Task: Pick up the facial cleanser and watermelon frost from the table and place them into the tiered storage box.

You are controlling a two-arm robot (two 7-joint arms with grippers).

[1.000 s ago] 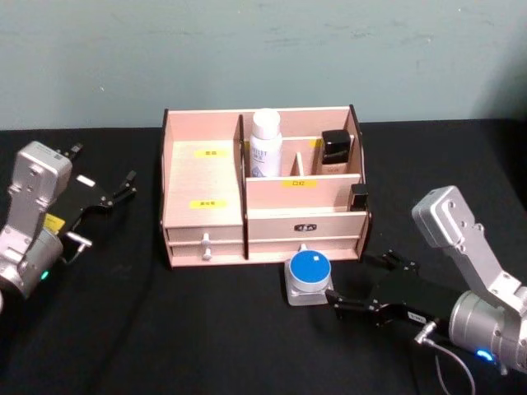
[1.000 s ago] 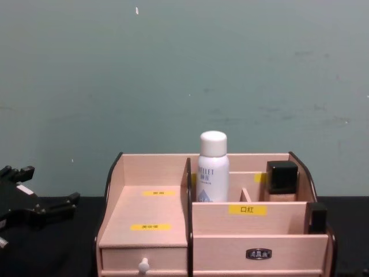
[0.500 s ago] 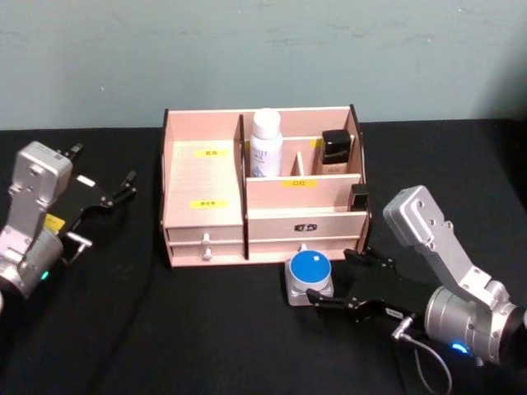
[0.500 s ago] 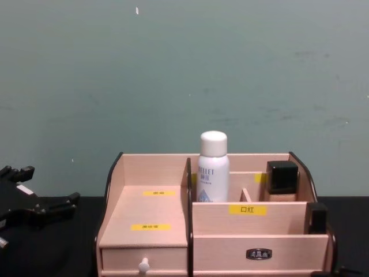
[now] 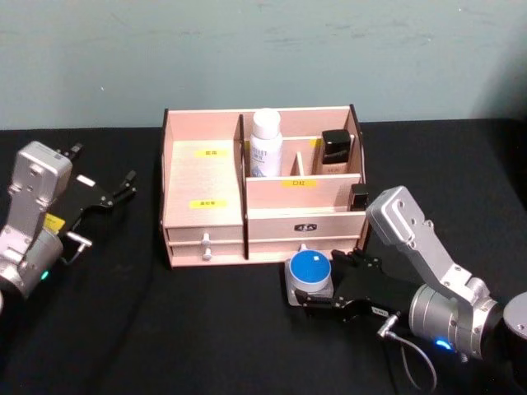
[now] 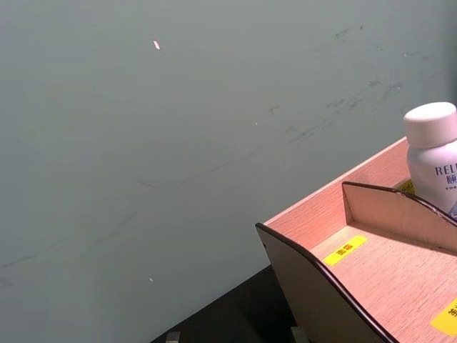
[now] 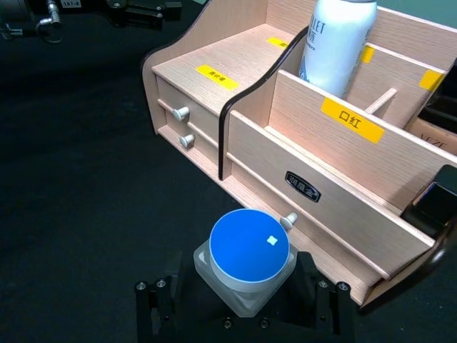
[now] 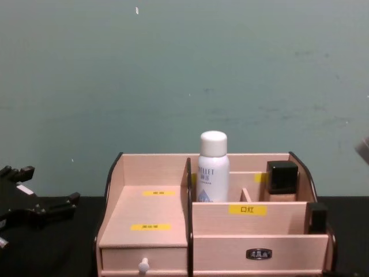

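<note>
Down on the black table (image 5: 206, 346), just in front of the wooden box (image 5: 203, 177), our right pincer (image 5: 315, 280) is spread wide. One finger is on each side of the little jar (image 7: 248, 251), very close to it, and we cannot tell if they touch it. The little jar has a round blue lid and sits on the table, right by the small knob (image 7: 288, 220) of a drawer on the box's right side. Behind the jar, the wooden box has steps, yellow labels and drawers in front. The white bottle (image 5: 265, 141) stands up straight in a back slot of the box, near the middle. A bottle with a black cap (image 5: 336, 150) stands in the back slot to the right of it. Far off at the left side of the table is our left pincer (image 5: 104, 164), open too, with nothing between its fingers.
</note>
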